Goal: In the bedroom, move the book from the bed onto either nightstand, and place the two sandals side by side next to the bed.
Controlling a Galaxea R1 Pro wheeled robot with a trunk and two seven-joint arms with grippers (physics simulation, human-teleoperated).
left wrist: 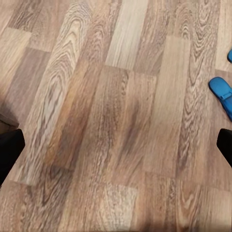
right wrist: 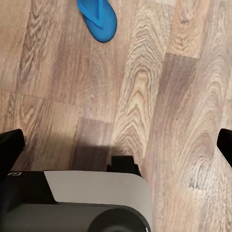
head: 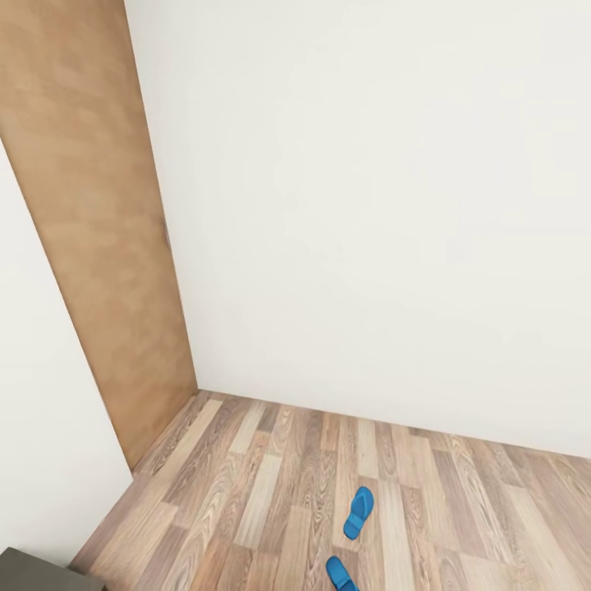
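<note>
1. Head view: we record a room corner, with a white wall (head: 369, 213) ahead and a brown door (head: 98, 246) set at an angle to the left of that corner.
2. Floor (head: 246, 492): wood planks in mixed brown tones, running from the wall foot toward us.
3. Sandals, two, bright blue. We log the first sandal (head: 359, 512) lying flat on the floor, well out from the wall and on our side of it. The second sandal (head: 339, 574) lies just nearer us than the first, cut by the lower picture edge; the two are close but apart, roughly end to end and not side by side.
4. Dark grey object (head: 45, 572): a corner of it shows low at the left, beside the near white wall; we cannot tell what it is.
5. Left wrist view: left gripper (left wrist: 116, 147) hangs over bare floor, its two black fingertips (left wrist: 9, 150) standing wide apart with nothing between them. A blue sandal (left wrist: 223, 95) lies at the picture's edge, clear of the fingers.
6. Right wrist view: right gripper (right wrist: 116, 147) likewise has its fingers spread apart and empty, over floor. One sandal (right wrist: 99, 19) lies flat beyond it. A grey and black part of the robot's base (right wrist: 87, 203) shows below the gripper.
</note>
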